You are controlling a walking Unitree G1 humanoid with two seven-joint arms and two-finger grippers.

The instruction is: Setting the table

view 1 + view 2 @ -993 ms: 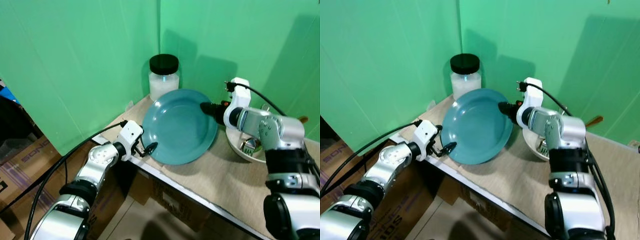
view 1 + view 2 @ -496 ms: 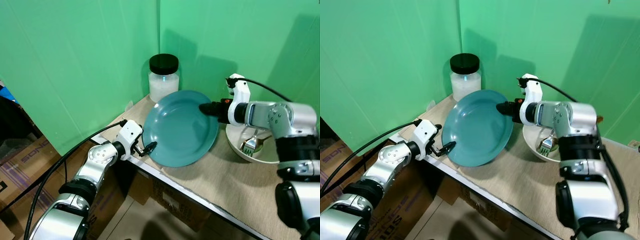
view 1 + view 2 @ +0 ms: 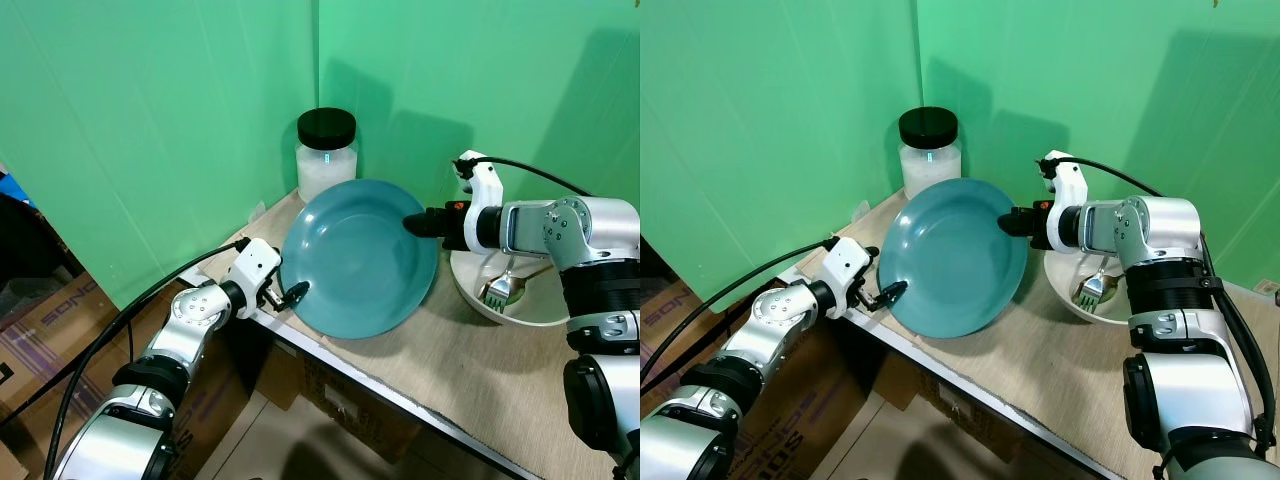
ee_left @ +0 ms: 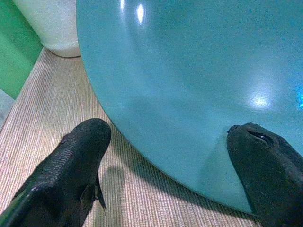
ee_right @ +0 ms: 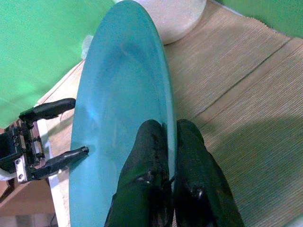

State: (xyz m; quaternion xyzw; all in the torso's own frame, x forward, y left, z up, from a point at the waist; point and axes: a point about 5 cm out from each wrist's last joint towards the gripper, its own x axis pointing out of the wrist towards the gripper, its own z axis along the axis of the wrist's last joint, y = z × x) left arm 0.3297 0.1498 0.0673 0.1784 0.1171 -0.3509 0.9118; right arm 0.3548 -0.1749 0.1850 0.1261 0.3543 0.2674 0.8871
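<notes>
A staged test corner rather than a lived-in home is suggested: plain green screen walls (image 3: 180, 130) are set behind a makeshift table (image 3: 480, 370) covered with a woven beige mat. Cardboard boxes (image 3: 60, 310) are stacked on the floor beneath and beside it. A black-lidded jar (image 3: 326, 152) is placed at the back corner.

Partial dark letters, seemingly "SON", stand on a cardboard box (image 3: 45, 310); nothing else is readable.
</notes>
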